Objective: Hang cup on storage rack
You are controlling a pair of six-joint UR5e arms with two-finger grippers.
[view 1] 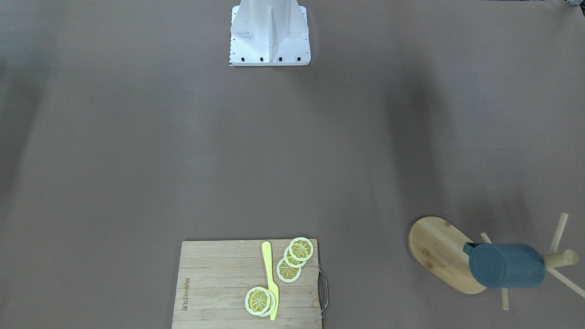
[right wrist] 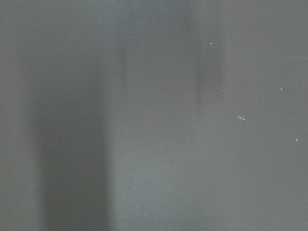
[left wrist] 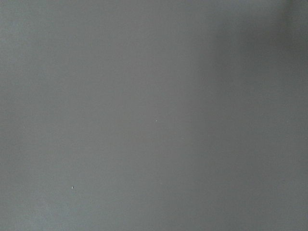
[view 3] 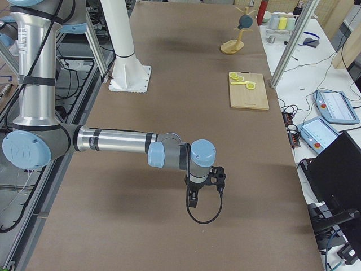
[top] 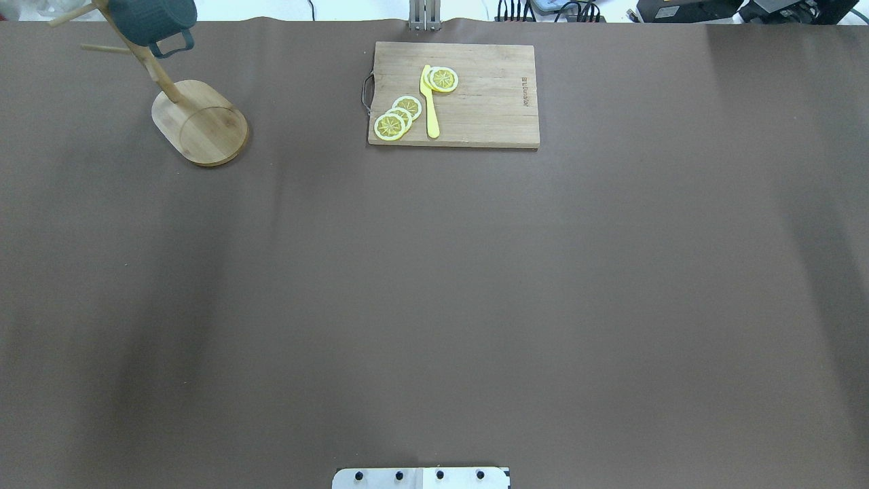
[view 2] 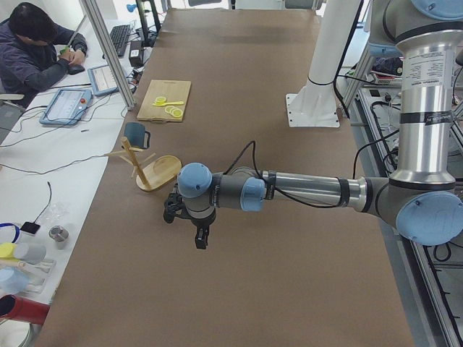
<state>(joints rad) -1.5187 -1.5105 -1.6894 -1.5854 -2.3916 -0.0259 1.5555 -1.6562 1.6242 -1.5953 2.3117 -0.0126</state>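
Observation:
The dark teal cup (view 1: 505, 265) sits mouth-first over a peg of the bamboo storage rack (view 1: 438, 251), at the table's far corner on my left side; the same cup (top: 153, 17) and rack (top: 204, 125) show from overhead. My left gripper (view 2: 199, 238) hangs over bare table, a short way from the rack (view 2: 163, 172) and touching nothing. Over the table's other end hangs my right gripper (view 3: 194, 203), far from the cup (view 3: 246, 21). Whether either is open or shut I cannot tell. Both wrist views show only brown table surface.
A slatted cutting board (top: 475, 102) with lemon slices (top: 397, 119) and a yellow knife (top: 430, 102) lies at the far middle edge. The white robot pedestal (view 1: 269, 34) stands at the near edge. A person (view 2: 29, 50) sits at a desk beyond the table.

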